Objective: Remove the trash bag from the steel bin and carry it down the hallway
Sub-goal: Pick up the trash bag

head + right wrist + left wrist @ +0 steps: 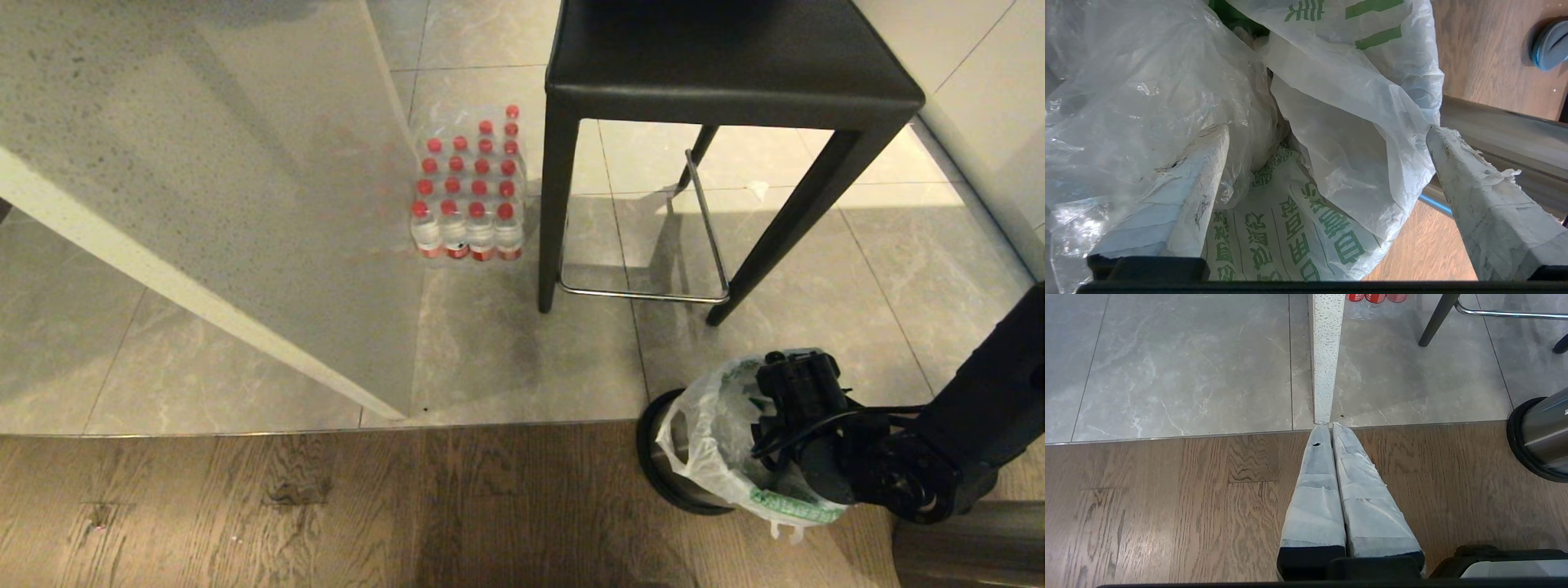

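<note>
Currently the right end effector [1327, 139] sits at the mouth of the trash bag [718, 441], jaws spread wide: one finger [1184, 192] is inside the bag, the other [1486, 204] outside its wall, plastic between them, not clamped. The bag is in the steel bin [665, 465], draped over the rim. The bin straddles the edge between the tile and the wood floor [326, 506], near the black stool [727, 73]. Open wood floor lies to the bin's left; the stone worktop slab [204, 188] and bottle pack [469, 192] are well apart. The arm hides most of the bin's right side; bag contents are unreadable. The left end effector [1333, 426] is clenched, empty, over the floor.
</note>
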### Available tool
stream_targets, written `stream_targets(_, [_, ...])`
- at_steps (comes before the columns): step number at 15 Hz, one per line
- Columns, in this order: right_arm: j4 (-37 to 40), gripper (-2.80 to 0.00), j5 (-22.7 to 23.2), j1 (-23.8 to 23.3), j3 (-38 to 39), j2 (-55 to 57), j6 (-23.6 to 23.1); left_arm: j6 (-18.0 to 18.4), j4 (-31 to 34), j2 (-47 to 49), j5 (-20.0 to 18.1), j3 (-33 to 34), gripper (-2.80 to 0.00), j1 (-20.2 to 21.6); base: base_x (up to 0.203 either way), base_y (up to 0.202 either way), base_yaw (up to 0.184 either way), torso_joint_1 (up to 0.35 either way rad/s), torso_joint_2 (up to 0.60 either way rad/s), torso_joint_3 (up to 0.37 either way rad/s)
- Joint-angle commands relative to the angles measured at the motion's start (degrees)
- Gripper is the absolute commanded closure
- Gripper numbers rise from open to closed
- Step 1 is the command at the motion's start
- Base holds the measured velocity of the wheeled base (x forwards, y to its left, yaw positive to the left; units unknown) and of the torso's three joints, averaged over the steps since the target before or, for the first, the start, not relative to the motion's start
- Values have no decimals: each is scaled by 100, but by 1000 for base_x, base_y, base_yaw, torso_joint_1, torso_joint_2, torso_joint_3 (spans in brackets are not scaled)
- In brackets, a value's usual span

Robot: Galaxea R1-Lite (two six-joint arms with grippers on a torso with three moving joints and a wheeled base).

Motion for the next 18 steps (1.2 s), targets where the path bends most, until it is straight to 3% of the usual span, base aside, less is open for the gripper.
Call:
stream_targets(1, [-150,0,-16,0,-7,106,3,-1,0,-2,0,0,0,0,0,0,0,0,0,0])
stream_targets(10, [-772,0,-138,16,17,340,-242,-1,0,-2,0,0,0,0,0,0,0,0,0,0])
stream_targets(18, [-783,0,-146,439,88,175,-214,-1,0,-2,0,0,0,0,0,0,0,0,0,0])
